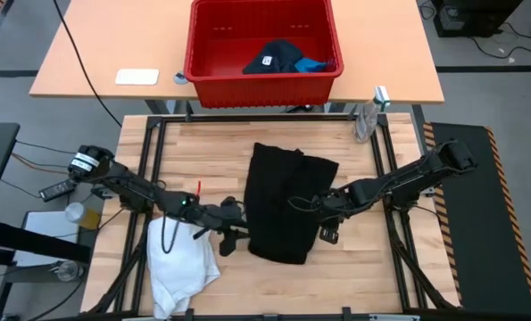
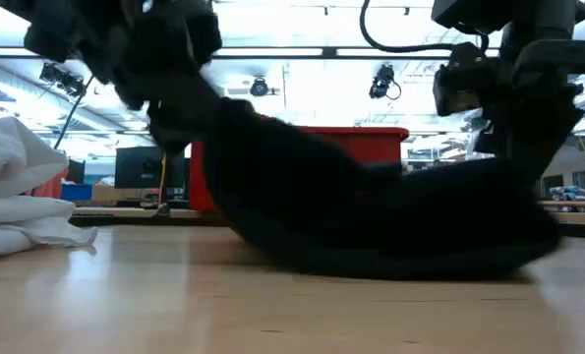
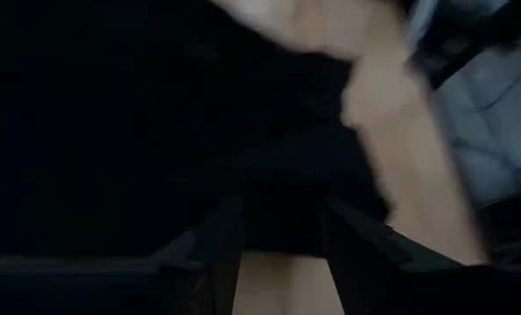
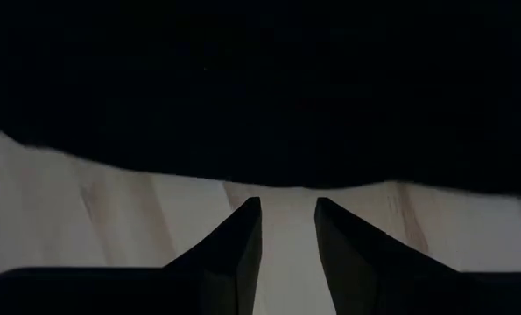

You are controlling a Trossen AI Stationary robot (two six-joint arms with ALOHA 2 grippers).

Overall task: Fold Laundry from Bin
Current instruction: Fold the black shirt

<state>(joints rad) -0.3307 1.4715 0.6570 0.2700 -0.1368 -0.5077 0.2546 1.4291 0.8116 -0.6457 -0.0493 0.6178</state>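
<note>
A black garment (image 1: 283,205) lies in the middle of the wooden table (image 1: 203,152). My left gripper (image 1: 236,225) is at its left edge, part open. My right gripper (image 1: 326,214) hovers at the garment's right edge, its fingers (image 4: 242,236) a small gap apart with only bare wood between them, just short of the cloth (image 4: 260,87). A white garment (image 1: 180,267) lies bunched at the near left. The red bin (image 1: 263,67) stands on the far table, with a navy garment (image 1: 274,58) and a small blue one (image 1: 311,64) inside. My left gripper has its two fingertips apart at the black garment's left edge (image 3: 282,229), coming from the table's left and slanting down. That side of the cloth (image 2: 228,123) is raised off the table; the rest (image 2: 400,246) lies on the wood.
A clear bottle (image 1: 365,120) stands at the table's far right corner. A white flat pad (image 1: 136,77) lies on the far table, left of the bin. Black frame rails (image 1: 385,169) run along the table's sides. Bare wood shows near the front edge (image 1: 354,276).
</note>
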